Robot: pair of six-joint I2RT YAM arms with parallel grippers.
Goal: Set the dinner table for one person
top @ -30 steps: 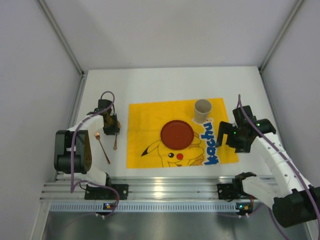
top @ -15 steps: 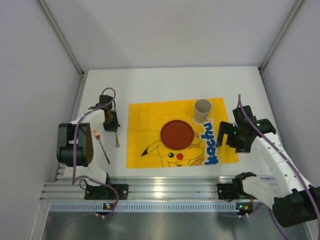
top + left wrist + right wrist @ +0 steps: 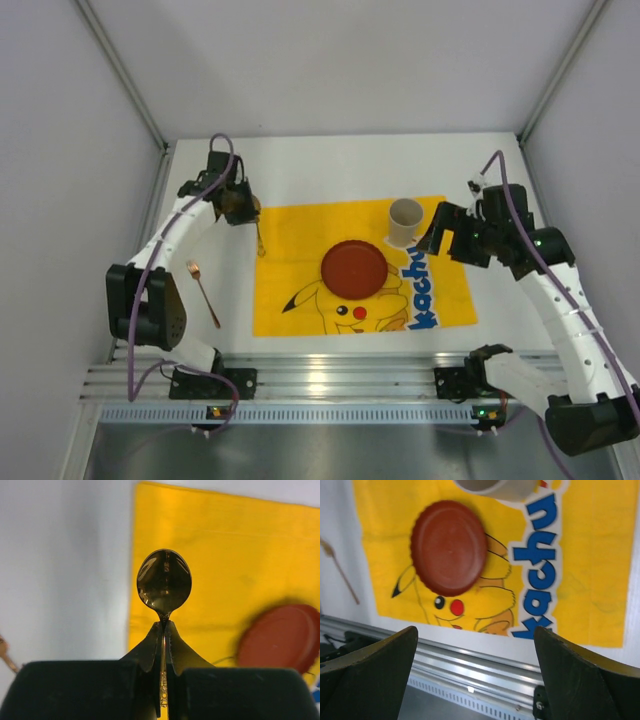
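Observation:
My left gripper (image 3: 243,207) is shut on a dark metal spoon (image 3: 164,581), bowl forward, and holds it above the left edge of the yellow Pikachu cloth (image 3: 300,235). The spoon also shows in the top view (image 3: 260,238). A red plate (image 3: 353,268) lies on the middle of the cloth and shows in the right wrist view (image 3: 449,546) too. A beige cup (image 3: 405,220) stands at the cloth's far right. A copper fork (image 3: 202,290) lies on the white dinner table (image 3: 340,165) left of the cloth. My right gripper (image 3: 437,232) is open and empty, raised just right of the cup.
The ridged aluminium rail (image 3: 320,385) runs along the near edge, with both arm bases bolted on it. Grey walls enclose the table on the left, back and right.
My left gripper has lifted the spoon from beside the fork and carried it away and to the right, to the cloth's left edge. My right gripper has risen and moved towards the cup.

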